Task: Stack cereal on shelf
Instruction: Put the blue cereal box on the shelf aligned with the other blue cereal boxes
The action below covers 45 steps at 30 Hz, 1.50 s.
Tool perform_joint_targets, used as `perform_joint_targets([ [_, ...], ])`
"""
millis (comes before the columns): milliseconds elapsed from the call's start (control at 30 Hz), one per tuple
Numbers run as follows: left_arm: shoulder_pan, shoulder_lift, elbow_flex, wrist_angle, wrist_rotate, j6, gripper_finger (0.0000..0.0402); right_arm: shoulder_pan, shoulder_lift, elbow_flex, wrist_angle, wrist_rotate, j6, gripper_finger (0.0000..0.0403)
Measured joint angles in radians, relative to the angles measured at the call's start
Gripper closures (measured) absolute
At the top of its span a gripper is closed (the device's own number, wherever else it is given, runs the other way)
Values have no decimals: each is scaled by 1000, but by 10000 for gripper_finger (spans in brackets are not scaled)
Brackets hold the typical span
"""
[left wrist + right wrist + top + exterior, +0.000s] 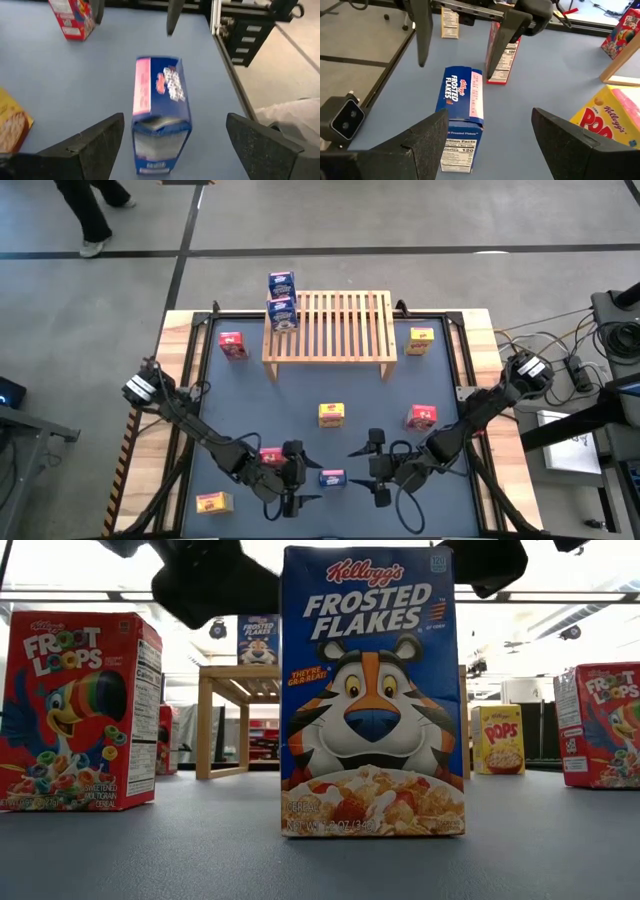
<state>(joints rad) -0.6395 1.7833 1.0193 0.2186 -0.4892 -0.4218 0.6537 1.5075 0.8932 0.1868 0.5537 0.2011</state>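
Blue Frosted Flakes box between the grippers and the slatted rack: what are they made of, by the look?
Blue box: looks like thin printed cardboard, slightly glossy; folded end flaps show in the left wrist view. Rack: appears light, unpainted natural wood, matte; parallel slats on short legs. The finish cannot be told beyond that.

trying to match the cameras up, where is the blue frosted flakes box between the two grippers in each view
High view: blue Frosted Flakes box near the front edge, between both grippers.
Low view: upright at centre, filling the frame.
Left wrist view: centre.
Right wrist view: lower left of centre.
Shared landmark: red Froot Loops box beside it.
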Motion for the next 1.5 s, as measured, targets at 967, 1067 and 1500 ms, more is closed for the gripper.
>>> perform_joint_targets([
  [967,45,67,20,-4,11,-10,181,0,-14,0,-5,8,-30,129],
  [1067,46,67,19,-4,11,-10,200,0,-14,0,-5,8,-29,129],
  [1500,51,64,18,-6,11,-2,221,0,-37,0,-7,8,-42,129],
])
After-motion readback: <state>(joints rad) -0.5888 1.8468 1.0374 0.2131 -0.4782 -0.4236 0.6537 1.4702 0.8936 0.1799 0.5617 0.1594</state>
